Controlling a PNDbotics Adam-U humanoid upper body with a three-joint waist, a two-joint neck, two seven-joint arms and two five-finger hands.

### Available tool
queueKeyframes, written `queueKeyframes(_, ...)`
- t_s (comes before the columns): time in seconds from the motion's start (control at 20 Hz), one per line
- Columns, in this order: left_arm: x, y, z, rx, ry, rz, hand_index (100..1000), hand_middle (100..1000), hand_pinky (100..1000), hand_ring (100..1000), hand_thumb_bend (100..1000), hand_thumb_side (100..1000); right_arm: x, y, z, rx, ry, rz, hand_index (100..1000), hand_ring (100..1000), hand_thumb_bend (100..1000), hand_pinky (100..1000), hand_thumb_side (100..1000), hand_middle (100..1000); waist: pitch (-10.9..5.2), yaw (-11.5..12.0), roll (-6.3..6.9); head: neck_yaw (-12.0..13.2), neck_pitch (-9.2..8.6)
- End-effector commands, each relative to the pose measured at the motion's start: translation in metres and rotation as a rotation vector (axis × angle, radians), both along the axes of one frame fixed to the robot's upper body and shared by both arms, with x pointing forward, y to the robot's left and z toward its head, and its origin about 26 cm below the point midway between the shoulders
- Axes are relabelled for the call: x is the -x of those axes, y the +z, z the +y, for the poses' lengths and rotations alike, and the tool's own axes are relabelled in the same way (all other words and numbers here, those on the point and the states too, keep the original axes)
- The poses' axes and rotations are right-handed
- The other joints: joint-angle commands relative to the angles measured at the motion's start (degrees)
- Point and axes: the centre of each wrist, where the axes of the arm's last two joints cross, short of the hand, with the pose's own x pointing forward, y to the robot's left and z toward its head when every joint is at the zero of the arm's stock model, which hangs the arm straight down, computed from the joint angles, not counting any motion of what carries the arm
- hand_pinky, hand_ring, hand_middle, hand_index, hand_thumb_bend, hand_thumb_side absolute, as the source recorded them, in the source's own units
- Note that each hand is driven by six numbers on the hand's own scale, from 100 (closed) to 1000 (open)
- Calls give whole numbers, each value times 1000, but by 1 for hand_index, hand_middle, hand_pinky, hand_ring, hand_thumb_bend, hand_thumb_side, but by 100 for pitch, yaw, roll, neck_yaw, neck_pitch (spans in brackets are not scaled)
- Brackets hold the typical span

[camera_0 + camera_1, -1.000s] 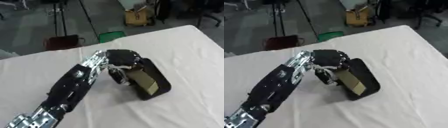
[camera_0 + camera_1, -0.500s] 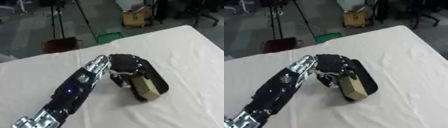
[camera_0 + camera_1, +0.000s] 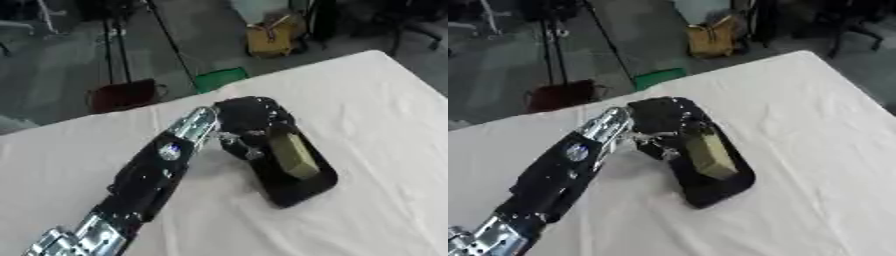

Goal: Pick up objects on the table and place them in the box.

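White cloth covers the bench (image 3: 385, 115), where we see a black box (image 3: 297, 180) holding a tan block (image 3: 291, 156), its long axis running from the far left toward the near right. Our left hand (image 3: 245, 122) is above the box's far end.

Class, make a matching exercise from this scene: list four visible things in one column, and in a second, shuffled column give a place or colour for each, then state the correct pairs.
Things:
1. left hand
2. tan block
3. black tray
4. green object

Places or colours:
A. on the floor beyond the table's far edge
B. lying inside the black tray
C. at the tray's far end, over its rim
D. flat on the white tablecloth, dark and shallow

Pairs: 1-C, 2-B, 3-D, 4-A
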Motion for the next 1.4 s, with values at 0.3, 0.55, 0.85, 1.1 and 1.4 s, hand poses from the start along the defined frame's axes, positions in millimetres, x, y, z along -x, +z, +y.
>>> queueKeyframes(0.3,-4,16,14,-317,43,150,1000,999,987,1000,287,958,4,7,-3,16,0,-19,667,443,100,598,650,684,-141,78,-115,-83,-29)
queueKeyframes(0.55,12,84,26,-225,-37,57,1000,973,956,982,309,817,7,4,-6,20,-14,-8,667,443,100,598,650,685,-197,212,-170,-235,42)
queueKeyframes(0.85,65,151,47,295,-230,-61,988,912,906,878,205,444,12,-2,-10,17,-33,12,667,443,100,598,647,684,-290,465,-315,-420,95)
queueKeyframes(1.1,115,124,77,773,-400,193,970,884,883,819,100,714,17,-8,-14,13,-57,18,666,443,100,599,644,683,-346,782,-441,-559,139)
queueKeyframes(1.4,157,80,118,1109,-373,475,969,889,874,826,162,967,23,-13,-20,10,-97,34,666,443,100,598,647,683,-451,1329,-532,-707,331)
